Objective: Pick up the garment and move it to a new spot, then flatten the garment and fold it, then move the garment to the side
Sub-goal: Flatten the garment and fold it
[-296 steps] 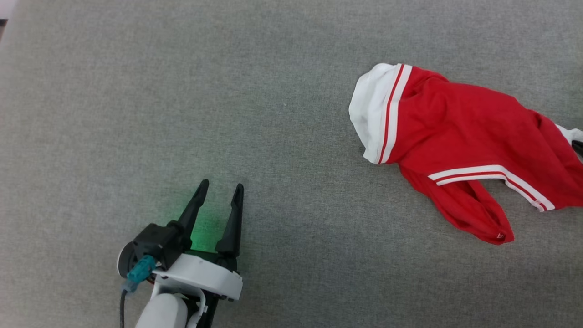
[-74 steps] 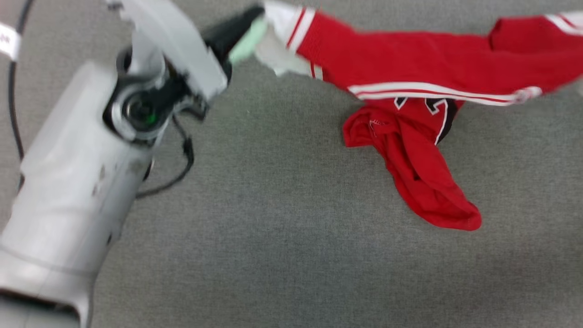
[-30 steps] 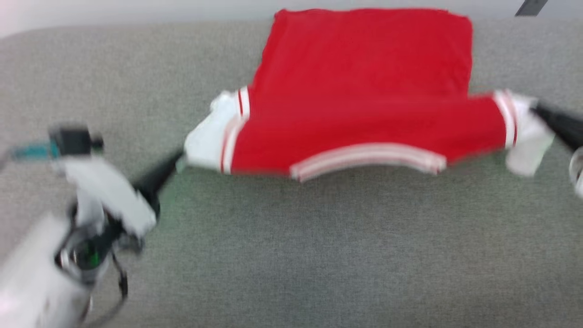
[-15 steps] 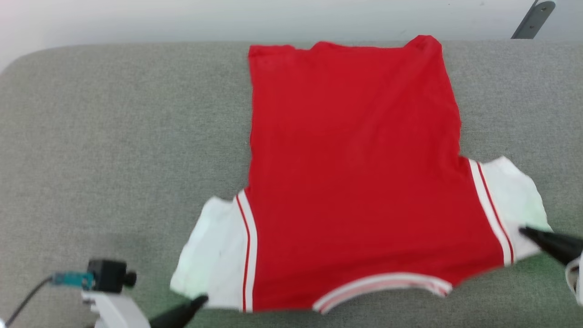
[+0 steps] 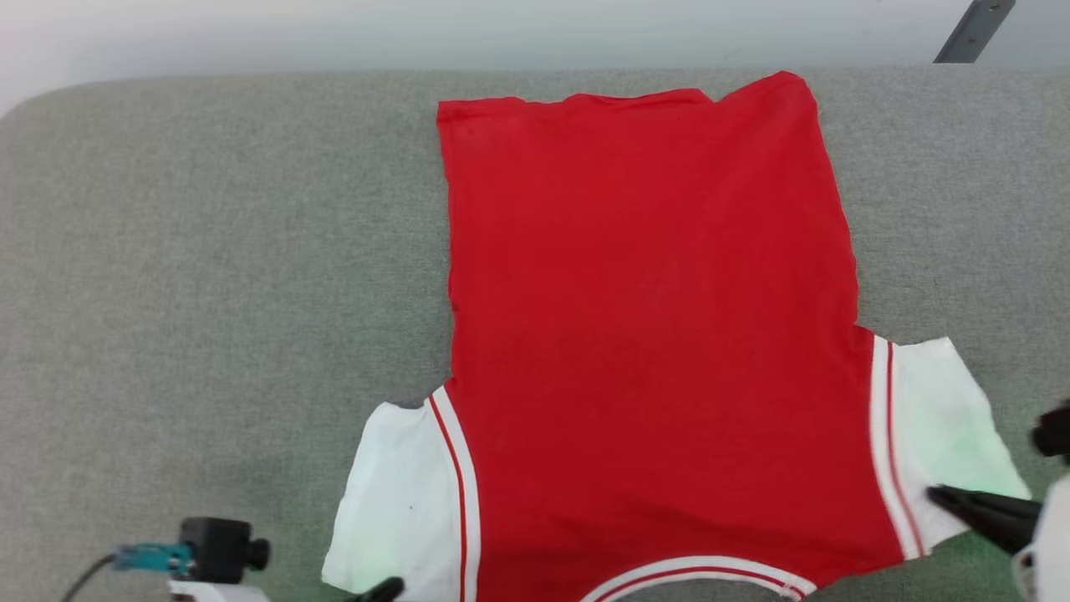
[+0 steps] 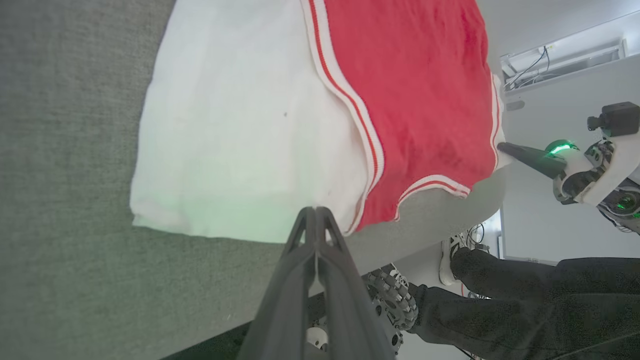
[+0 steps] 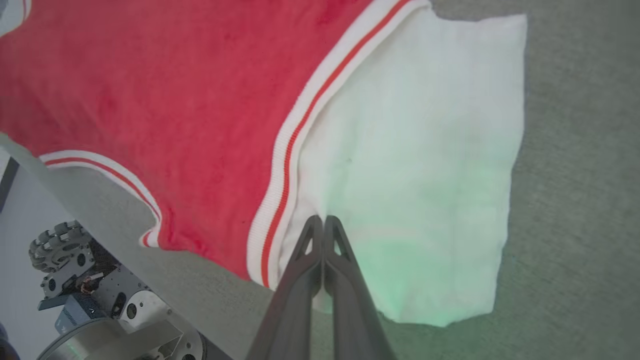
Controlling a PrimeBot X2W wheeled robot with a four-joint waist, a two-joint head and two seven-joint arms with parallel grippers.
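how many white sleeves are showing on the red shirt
2. In the head view, the left sleeve lies at the lower left of the red garment and the right sleeve at its lower right. Both lie flat on the grey surface; none looks hidden.

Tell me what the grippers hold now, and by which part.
The garment: the left gripper pinches the near edge of the left white sleeve, the right gripper the right white sleeve.

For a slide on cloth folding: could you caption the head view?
Red garment lies flat on the grey table; left claw and right claw pinch its white sleeves.
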